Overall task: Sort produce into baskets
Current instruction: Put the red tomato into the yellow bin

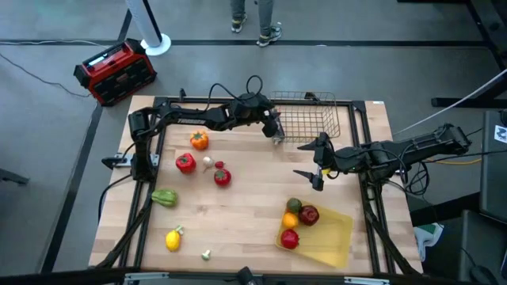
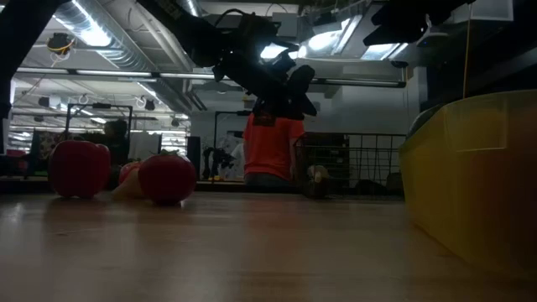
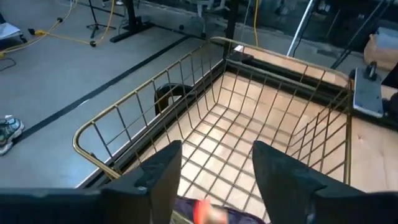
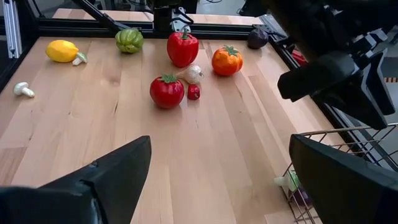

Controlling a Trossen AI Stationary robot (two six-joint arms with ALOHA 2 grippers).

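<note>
Yellow tray: we see the flat translucent yellow plastic tray (image 1: 337, 241) at the table's near right corner, askew to the table's edges.
Tray contents: four pieces at its left end, namely one dark olive fruit (image 1: 294, 206), one orange (image 1: 290, 221), one red apple (image 1: 309, 214) and one more red fruit (image 1: 289, 238).
Wire basket: one square gold wire-mesh basket (image 1: 309, 115) at the far edge, right of centre.
Basket contents: one pale green and purple piece (image 4: 292, 183) lies in the corner under the left gripper; we cannot tell what it is.
Left gripper: the left gripper (image 1: 275, 131) hangs over the basket's near left corner, fingers (image 3: 163, 174) apart and holding nothing.
Right gripper: the right gripper (image 1: 317, 164) hovers between basket and tray, spread wide and empty.
Loose produce: we count nine pieces on the wood.
Peppers: one orange pepper (image 1: 199, 140) and one red pepper (image 1: 185, 163) stand upright, stems up. One green pepper (image 1: 164, 198) lies on its side, long axis across the table.
Tomato: one red tomato (image 1: 223, 177) stands upright, green calyx on top.
Small pieces: one pale garlic-like bulb (image 1: 207, 161) and one tiny red piece (image 1: 219, 165) lie just beside the tomato.
Lemon: one yellow lemon (image 1: 173, 239) lies near the front left.
Mushroom: one white mushroom (image 1: 206, 254) lies on its side by the front edge.
Eggplant: one dark purple eggplant (image 4: 257, 37) sits at the far edge, by the left arm's base.
Beyond the table: one red-and-black box (image 1: 115, 71) on the floor, and a person in an orange shirt (image 2: 273, 138).
</note>
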